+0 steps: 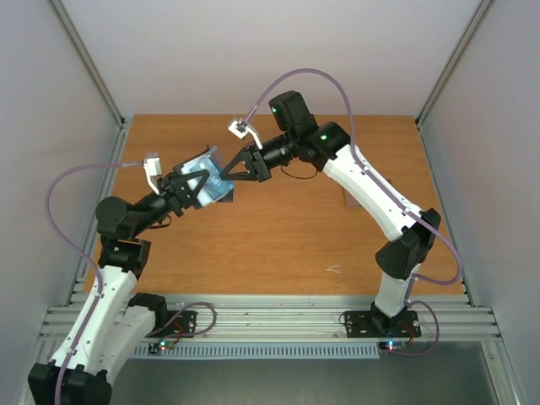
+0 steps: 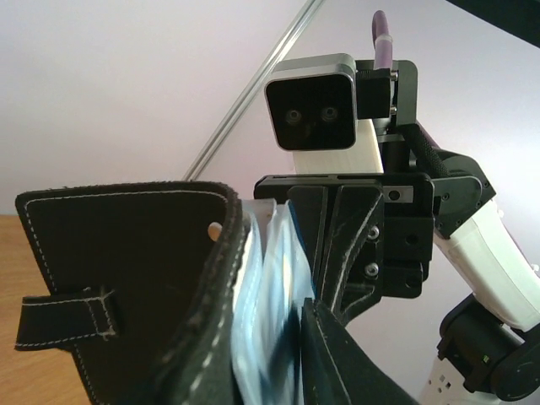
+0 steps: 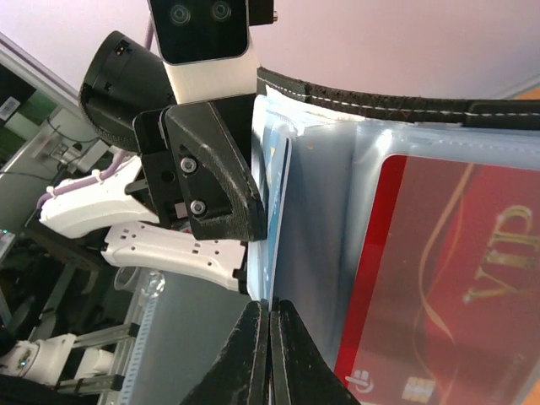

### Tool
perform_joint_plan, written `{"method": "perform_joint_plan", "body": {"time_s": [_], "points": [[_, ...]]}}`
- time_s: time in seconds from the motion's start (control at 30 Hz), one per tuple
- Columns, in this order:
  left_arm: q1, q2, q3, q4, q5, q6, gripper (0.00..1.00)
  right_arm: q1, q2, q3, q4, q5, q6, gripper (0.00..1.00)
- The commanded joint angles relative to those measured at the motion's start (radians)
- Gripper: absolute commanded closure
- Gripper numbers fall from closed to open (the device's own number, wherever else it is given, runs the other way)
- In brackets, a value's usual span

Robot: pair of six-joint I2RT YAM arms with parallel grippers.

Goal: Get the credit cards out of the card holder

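Right tool (image 3: 268,319) was clenched, its tips pinching the edge of a thin blue card (image 3: 281,211) at the outer side of the pale pockets, as far as its wrist view showed. Near that card, a dark red card (image 3: 456,270) sat fully inside a clear sleeve. Left tool (image 1: 199,187) was grasping the card holder (image 2: 126,278), with the black cover on one side, a finger on the other and the blue pocket stack sandwiched between. The holder was up in the air over the far left part of the table (image 1: 278,245), turned on edge, and the two tools met nose to nose at it. A small loop strap showed on the black cover in the left wrist view. Progress judged early: the blue card was gripped but not drawn out, the red one was not out, and any others were hidden. No card lay loose on the table in the top view, only a small brown piece (image 1: 348,199) well apart to the right. Left to do: pull this card free, put it down, then repeat for the rest.
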Motion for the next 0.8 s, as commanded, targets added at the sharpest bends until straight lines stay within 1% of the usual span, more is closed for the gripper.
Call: {"method": "perform_joint_plan", "body": {"time_s": [0.0,0.07,0.13,0.17,0.23,0.33,0.43,0.5,0.63,0.77], "points": [[-0.003,-0.008,-0.017,0.036,0.008,0.009,0.75,-0.025,-0.065,0.013,-0.053,-0.021,-0.059,0.99],[-0.003,-0.01,-0.013,0.043,0.021,0.011,0.71,-0.04,-0.065,0.024,-0.085,-0.015,-0.073,0.99],[-0.003,-0.007,-0.014,0.045,0.027,0.013,0.71,-0.047,-0.058,0.05,-0.132,-0.005,-0.098,0.99],[-0.002,-0.006,-0.014,0.046,0.03,0.015,0.73,-0.047,-0.049,0.066,-0.162,-0.002,-0.114,0.99],[-0.003,-0.003,-0.011,0.048,0.039,0.019,0.79,-0.047,-0.039,0.088,-0.193,-0.01,-0.128,0.99],[-0.003,0.002,-0.009,0.048,0.051,0.031,0.99,-0.046,-0.026,0.098,-0.207,-0.024,-0.13,0.99],[-0.003,-0.001,-0.007,0.043,0.041,0.046,1.0,-0.047,-0.029,0.085,-0.191,-0.043,-0.122,0.85],[-0.003,-0.003,-0.005,0.041,0.021,0.05,1.0,-0.047,-0.037,0.06,-0.172,-0.061,-0.116,0.8],[0.001,-0.003,0.001,0.053,-0.005,0.06,1.0,-0.047,-0.056,0.002,-0.147,-0.064,-0.103,0.78],[0.003,0.0,0.004,0.061,-0.001,0.051,1.0,-0.049,-0.088,-0.069,-0.107,-0.064,-0.093,0.82]]}}
